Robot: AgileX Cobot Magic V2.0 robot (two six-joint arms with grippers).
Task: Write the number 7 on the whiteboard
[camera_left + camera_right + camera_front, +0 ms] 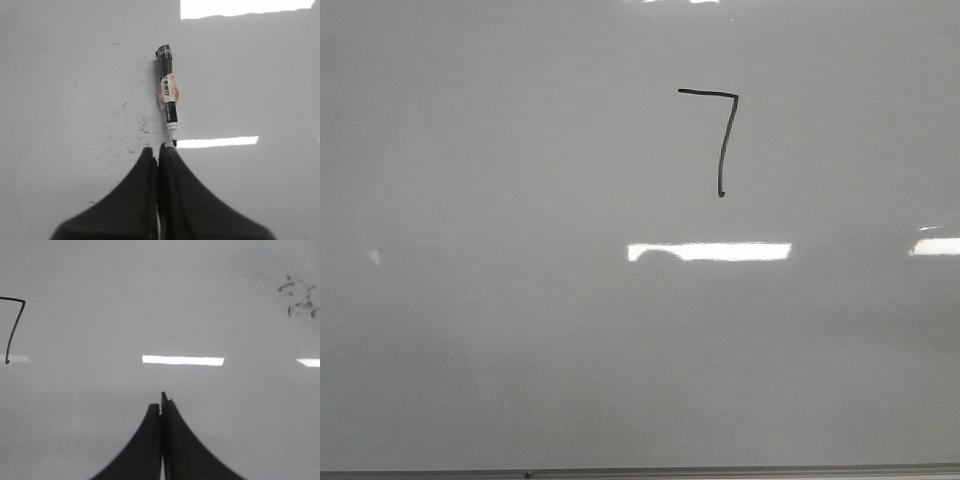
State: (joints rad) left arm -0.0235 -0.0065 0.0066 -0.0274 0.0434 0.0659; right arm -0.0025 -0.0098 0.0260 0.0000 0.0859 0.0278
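Front view: the glossy pale grey-white whiteboard [520,350] bears the thin black hand-drawn number 7 [720,140] — a short top stroke and a slightly curved downstroke — right of centre in its upper half, above a bright rectangular light reflection [710,251]. The board's thin dark bottom edge [640,473] runs along the lower border, with bare surface on all sides of the numeral. Right wrist view: the black right gripper [161,405] has its fingers pressed together, gripping nothing; the numeral lies well apart from it, at the picture's border. Left wrist view: the black left gripper [158,150], likewise closed and empty, has just beyond its fingertips an uncapped black-and-white marker pen [168,102], lying flat, nib toward the fingertips — amid faint ink specks [125,125].
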